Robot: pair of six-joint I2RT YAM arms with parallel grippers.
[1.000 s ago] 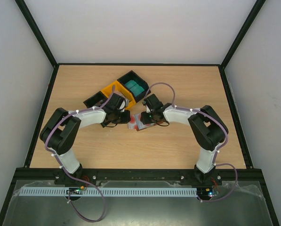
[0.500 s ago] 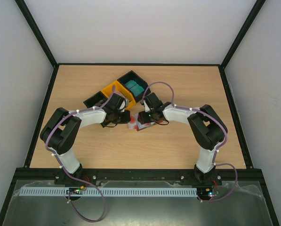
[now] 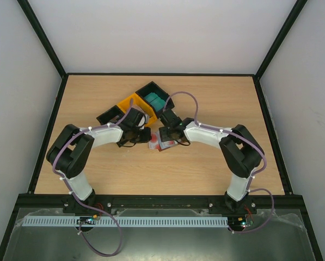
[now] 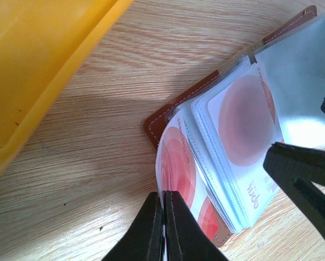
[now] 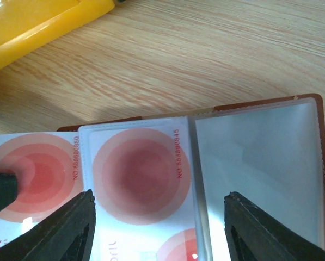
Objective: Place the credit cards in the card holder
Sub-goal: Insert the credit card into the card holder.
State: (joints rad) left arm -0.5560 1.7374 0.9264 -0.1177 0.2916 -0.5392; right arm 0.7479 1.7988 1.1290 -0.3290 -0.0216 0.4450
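**Card Holder Open on Table: Left Jaws Pinching a Sleeve, Right Jaws Spread**

The brown leather-like folding card holder [image 3: 157, 144] lies open on the light wooden table [image 3: 206, 163]. It sits near the centre, just in front of the yellow plastic bin [image 3: 134, 104], with its clear plastic sleeves [image 5: 255, 163] facing up. White rectangular plastic cards with red concentric circles [image 5: 140, 174] sit inside the sleeves.

The left gripper [image 4: 163, 217] has its jaws pressed together on the edge of one curled sleeve leaf of the card holder. That leaf carries a red-circled card.

The right gripper [image 5: 161, 228] is positioned over the open card holder with its jaws spread wide, one finger on each side of a filled sleeve. Whether its fingers touch the holder cannot be told.

A black plastic bin [image 3: 151, 89], touching the yellow bin's far side, contains teal cards [image 3: 155, 101].
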